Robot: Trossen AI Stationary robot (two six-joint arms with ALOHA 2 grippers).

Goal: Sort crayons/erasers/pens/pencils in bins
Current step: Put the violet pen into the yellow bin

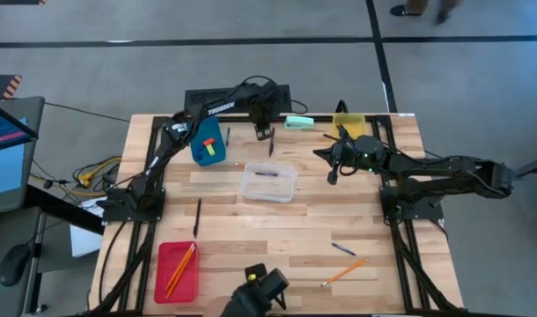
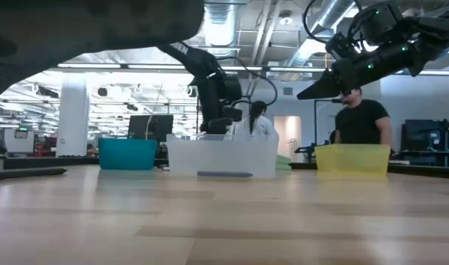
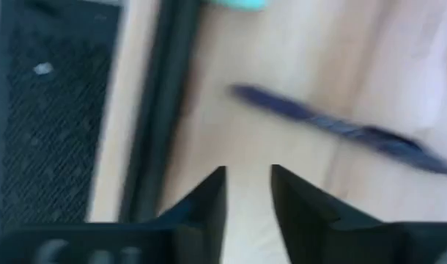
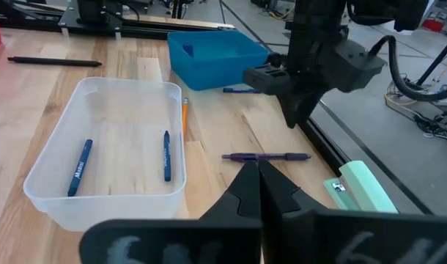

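The left gripper hovers over a dark pen on the table, fingers slightly apart and empty, while the right gripper waits, fingers pressed together.

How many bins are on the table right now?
4. Red bin: near-left corner. Blue bin: beside the left arm. Clear bin: mid-table. Yellow bin: far edge, by the right arm. None seems hidden.

The high view looks straight down on the whole table. The low view faces level across it. Both wrist views look closely past their fingers, sharing a pen beside the clear bin.
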